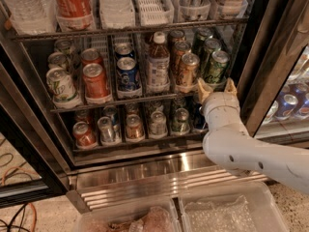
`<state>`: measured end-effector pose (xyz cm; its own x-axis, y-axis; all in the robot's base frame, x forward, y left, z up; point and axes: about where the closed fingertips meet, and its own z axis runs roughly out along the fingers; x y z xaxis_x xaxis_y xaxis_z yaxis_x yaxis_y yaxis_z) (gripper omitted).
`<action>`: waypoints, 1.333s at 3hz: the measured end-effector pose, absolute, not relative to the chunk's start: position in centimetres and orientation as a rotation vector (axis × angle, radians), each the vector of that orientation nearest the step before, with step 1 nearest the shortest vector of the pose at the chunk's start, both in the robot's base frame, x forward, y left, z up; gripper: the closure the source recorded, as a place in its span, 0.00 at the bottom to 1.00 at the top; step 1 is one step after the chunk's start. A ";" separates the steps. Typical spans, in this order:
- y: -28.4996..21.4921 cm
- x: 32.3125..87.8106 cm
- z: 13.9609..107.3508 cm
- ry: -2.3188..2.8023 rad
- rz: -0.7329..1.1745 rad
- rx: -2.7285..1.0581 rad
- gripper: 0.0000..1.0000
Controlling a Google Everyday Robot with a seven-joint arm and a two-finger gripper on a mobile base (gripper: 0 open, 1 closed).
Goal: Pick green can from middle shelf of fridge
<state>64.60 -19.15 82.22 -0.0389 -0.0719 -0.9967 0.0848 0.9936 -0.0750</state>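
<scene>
The green can [216, 66] stands at the front of the rightmost lane on the middle shelf [120, 98] of the fridge [145, 166]. It has a dark green body, pale lettering and a silver top. More green cans stand behind it. My gripper [215, 87] is open just below and in front of the can, at the shelf's front rail. Its two tan fingertips [203, 89] point up on either side of the can's base. The white arm comes in from the lower right.
To the left of the green can stand a tan-gold can [187, 70], a bottle [158, 64], a blue can [128, 75], a red can [95, 81] and a whitish can [62, 85]. Several cans fill the lower shelf. The black door frame [260, 57] stands right beside the gripper.
</scene>
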 end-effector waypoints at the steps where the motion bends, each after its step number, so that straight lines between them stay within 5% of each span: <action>1: -20.0 65.4 82.2 1.587 -0.136 0.015 0.35; 4: -21.2 69.4 82.2 1.548 -0.103 0.025 0.37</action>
